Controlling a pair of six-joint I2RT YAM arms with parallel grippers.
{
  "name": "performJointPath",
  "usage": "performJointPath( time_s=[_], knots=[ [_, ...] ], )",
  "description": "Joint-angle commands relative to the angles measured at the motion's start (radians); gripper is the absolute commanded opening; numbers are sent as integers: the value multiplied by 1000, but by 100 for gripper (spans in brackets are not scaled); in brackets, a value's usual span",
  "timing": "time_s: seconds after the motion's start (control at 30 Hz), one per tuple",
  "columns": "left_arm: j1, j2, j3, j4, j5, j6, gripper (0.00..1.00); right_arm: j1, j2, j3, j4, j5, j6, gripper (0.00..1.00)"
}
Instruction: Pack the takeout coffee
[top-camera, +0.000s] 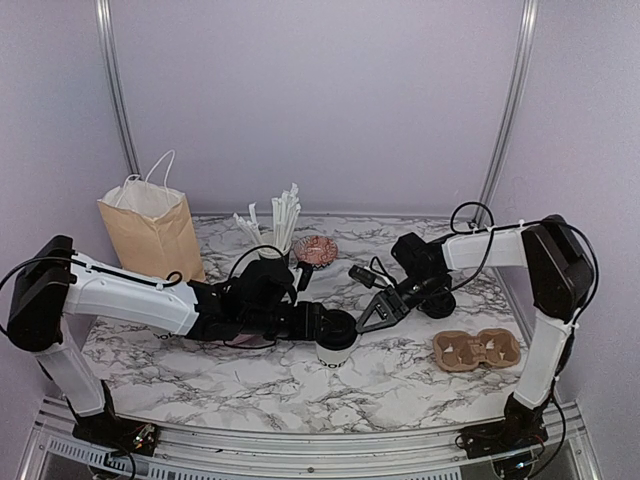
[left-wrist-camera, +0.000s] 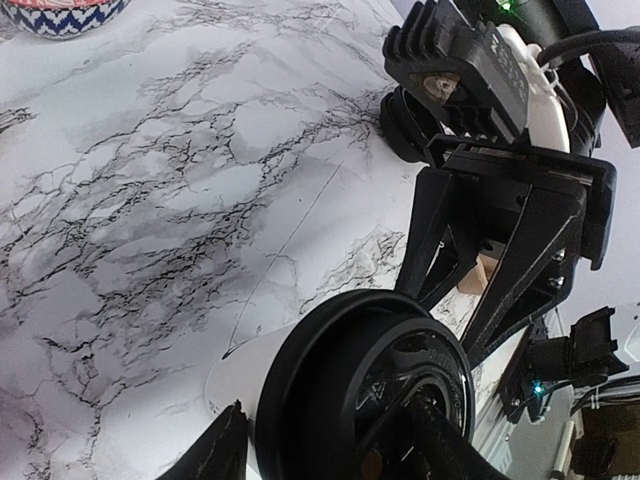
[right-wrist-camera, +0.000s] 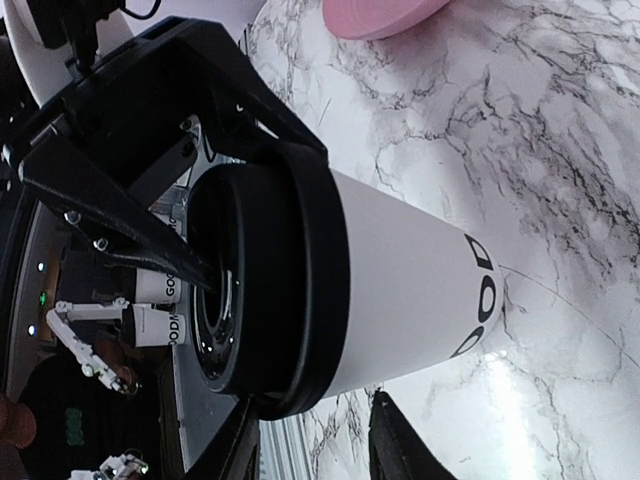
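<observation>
The takeout coffee (top-camera: 335, 346), a white paper cup with a black lid, stands upright at mid-table. Black letters "OOD" show on its side (right-wrist-camera: 478, 300). My left gripper (left-wrist-camera: 328, 445) reaches in from the left at lid height. One finger (left-wrist-camera: 215, 450) sits beside the white wall and the other lies across the lid's top. Whether they press on it does not show. My right gripper (right-wrist-camera: 315, 450) comes from the right, open, its fingertips just short of the lid's rim and holding nothing.
A brown paper bag (top-camera: 150, 232) stands at the back left. Behind the cup are a cup of white straws (top-camera: 282, 222) and a small patterned bowl (top-camera: 316, 250). A cardboard cup carrier (top-camera: 478, 349) lies at the right front.
</observation>
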Motion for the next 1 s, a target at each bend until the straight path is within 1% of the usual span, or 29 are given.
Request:
performJointPath(
  time_s=[0.0,0.1,0.23,0.3,0.4,0.47,0.5,0.7,0.83,0.9,0.97],
  knots=[
    [6,62,-76,-61,-1,-41,55,9,63,-8,53,282,61,33],
    [6,74,-98,-48,4,-54,54,5,79,6,51,329,63,29],
    [6,70,-116,-32,12,-65,52,3,80,50,16,302,16,26],
    [1,53,-104,-26,25,-53,55,0,76,79,-23,239,-32,26],
    [-15,0,-71,-37,-4,-8,64,-2,57,115,-91,135,-91,29],
    [-23,-38,-44,-58,-17,26,68,-1,36,132,-129,89,-129,32],
    [-26,-52,-32,-73,-48,36,69,-1,25,137,-142,78,-147,33],
    [-29,-123,25,-170,-118,56,78,-2,-54,128,-151,123,-164,40],
    [-28,-172,43,-257,-196,94,82,0,-98,103,-133,167,-164,45],
    [-19,-186,49,-281,-224,117,82,5,-107,92,-131,175,-166,47],
    [-2,-189,54,-296,-221,133,80,18,-112,83,-129,184,-166,48]
  ],
)
